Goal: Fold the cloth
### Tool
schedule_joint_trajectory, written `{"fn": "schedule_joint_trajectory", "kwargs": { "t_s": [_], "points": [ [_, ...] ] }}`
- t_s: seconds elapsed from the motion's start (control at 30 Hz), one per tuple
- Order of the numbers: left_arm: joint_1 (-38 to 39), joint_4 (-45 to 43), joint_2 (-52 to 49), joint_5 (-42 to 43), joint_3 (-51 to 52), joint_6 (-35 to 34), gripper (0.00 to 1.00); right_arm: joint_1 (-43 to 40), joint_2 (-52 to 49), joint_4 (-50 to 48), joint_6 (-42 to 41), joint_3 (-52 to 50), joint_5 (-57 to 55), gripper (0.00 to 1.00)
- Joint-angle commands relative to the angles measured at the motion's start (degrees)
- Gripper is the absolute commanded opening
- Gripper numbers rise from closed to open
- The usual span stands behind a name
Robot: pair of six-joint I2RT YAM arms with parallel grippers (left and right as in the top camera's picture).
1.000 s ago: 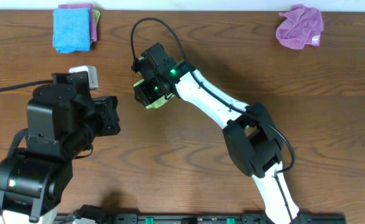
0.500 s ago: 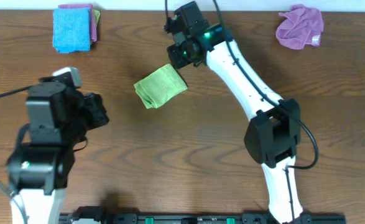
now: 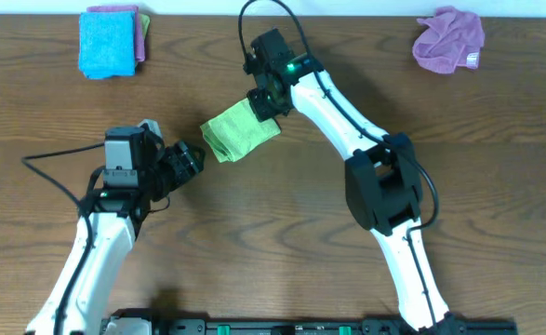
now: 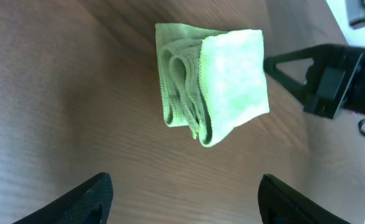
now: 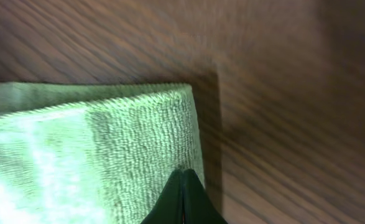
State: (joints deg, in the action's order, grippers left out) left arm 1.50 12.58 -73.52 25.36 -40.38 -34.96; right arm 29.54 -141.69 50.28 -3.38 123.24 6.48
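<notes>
- Overhead view: the small folded lime-green terry cloth (image 3: 240, 132) lies on the brown wooden table (image 3: 282, 242), toward 11 o'clock from its centre, a tilted near-square.
- The right gripper (image 3: 261, 104) touches the cloth's 1 o'clock corner. Its tips look pressed together; whether they catch fabric I cannot tell.
- The left gripper (image 3: 191, 158), fingers spread, is still moving at 8 o'clock, off the layered edge and not touching it.
- The right arm is nearer, so any further fold probably starts at that corner.
</notes>
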Motion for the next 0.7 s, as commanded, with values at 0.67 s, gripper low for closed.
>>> {"fn": "schedule_joint_trajectory", "kwargs": {
  "t_s": [0.67],
  "points": [
    [-5.27,-7.48,-6.36,1.53,0.11,-1.44,0.81,2.73,-0.02,10.71,-5.86,-0.09,0.61,0.01]
  ]
}}
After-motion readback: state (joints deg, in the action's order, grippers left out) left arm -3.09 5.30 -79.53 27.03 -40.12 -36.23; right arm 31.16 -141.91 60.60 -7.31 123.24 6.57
